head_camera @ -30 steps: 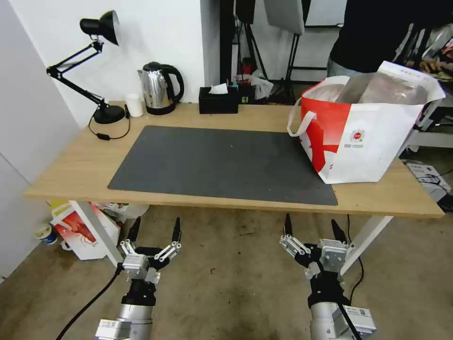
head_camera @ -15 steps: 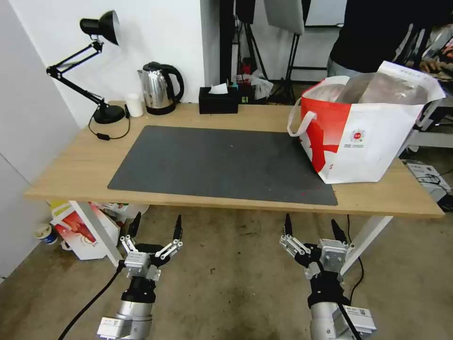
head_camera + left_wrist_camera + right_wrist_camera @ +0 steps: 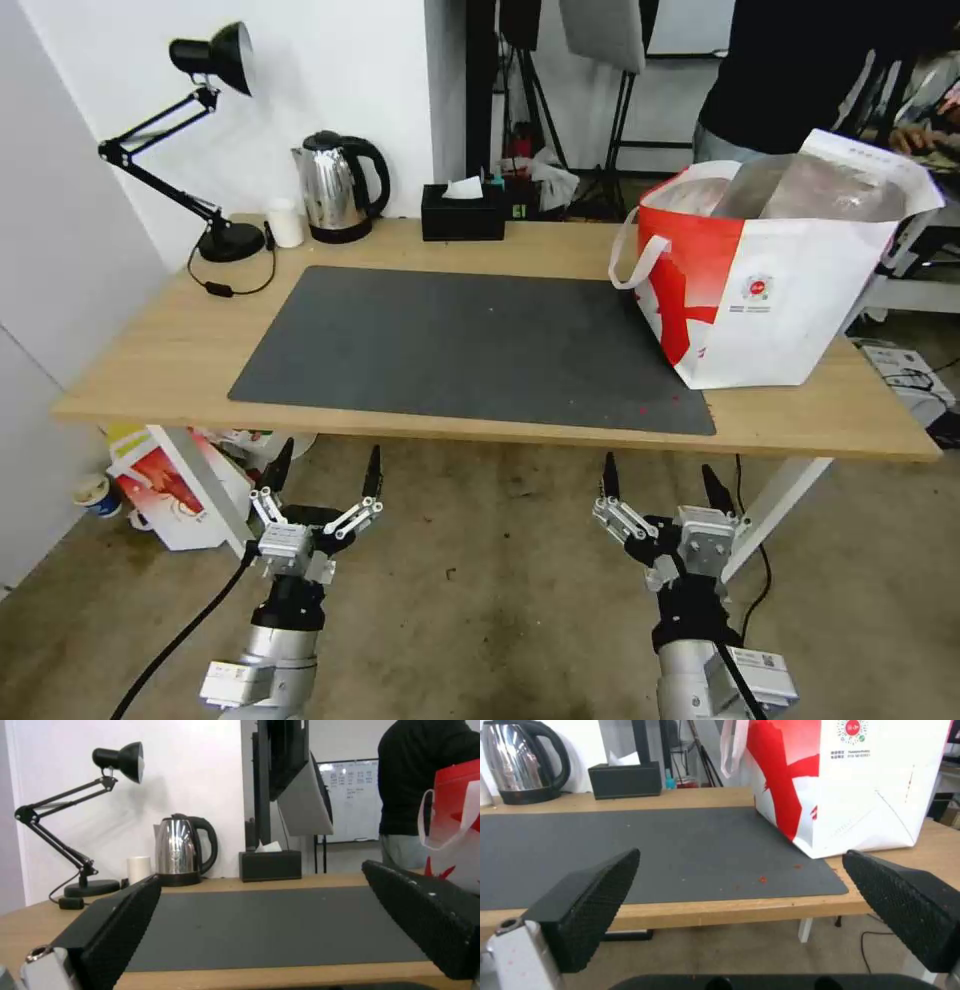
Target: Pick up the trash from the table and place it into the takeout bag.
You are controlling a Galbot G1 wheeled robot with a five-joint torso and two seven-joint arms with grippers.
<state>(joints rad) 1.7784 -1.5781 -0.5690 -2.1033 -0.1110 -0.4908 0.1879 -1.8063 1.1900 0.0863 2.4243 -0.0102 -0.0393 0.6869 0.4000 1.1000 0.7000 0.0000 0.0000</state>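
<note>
The table (image 3: pixel 150 350) is a long light-wood top with a large dark grey mat (image 3: pixel 470 340) on it. The takeout bag (image 3: pixel 780 290), white with a red panel and foil lining, stands open on the table's right end; its side shows in the right wrist view (image 3: pixel 850 783) and the left wrist view (image 3: pixel 460 821). The trash is out of view. My left gripper (image 3: pixel 328 462) (image 3: pixel 265 900) is open and empty in front of the table's front edge, above the height of its top, left of centre. My right gripper (image 3: pixel 657 475) (image 3: pixel 741 870) is open and empty too, in front of the front edge near the bag, above the height of the table top.
A black desk lamp (image 3: pixel 205 120), a small white cup (image 3: pixel 285 222), a steel kettle (image 3: pixel 335 188) and a black tissue box (image 3: pixel 462 212) line the table's back. A red-and-white paper bag (image 3: pixel 165 490) sits on the floor by the left white leg (image 3: pixel 200 490). A person stands behind the takeout bag.
My left gripper has shifted slightly up and to the left, staying open. The right gripper and everything on the table have not moved.
</note>
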